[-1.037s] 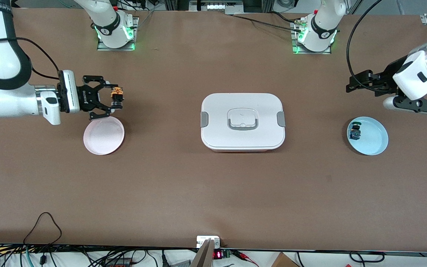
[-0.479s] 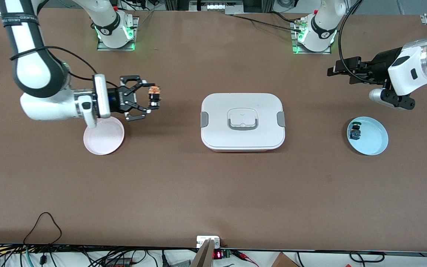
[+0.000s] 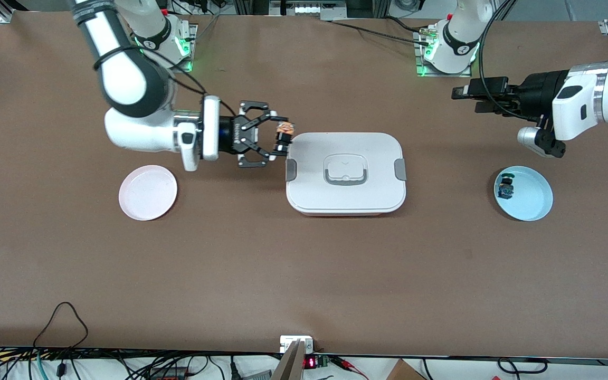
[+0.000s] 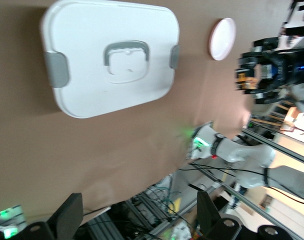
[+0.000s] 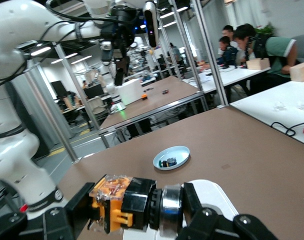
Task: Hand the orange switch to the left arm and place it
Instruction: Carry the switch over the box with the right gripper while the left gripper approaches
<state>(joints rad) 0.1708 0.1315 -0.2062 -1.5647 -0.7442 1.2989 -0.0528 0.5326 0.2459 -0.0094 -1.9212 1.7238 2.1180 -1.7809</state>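
You see the right gripper (image 3: 282, 138) over the box's (image 3: 345, 171) edge toward the right arm's end of the bench (image 3: 304, 274), its fingers clamped on the orange switch (image 3: 284, 130). The left gripper (image 3: 462, 93) hangs over bare bench near the blue plate (image 3: 533, 203), its 2 fingers spread wide and holding nothing. The pink plate (image 3: 148, 192) lies toward the right arm's end.

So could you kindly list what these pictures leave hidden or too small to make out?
- Front view: orange-capped black push-button switch in the right gripper, too small for detail.
- Front view: inside of the white lidded box, hidden by its lid.
- Front view: left gripper fingers, edge-on.
- Front view: small item on the blue plate, too small.
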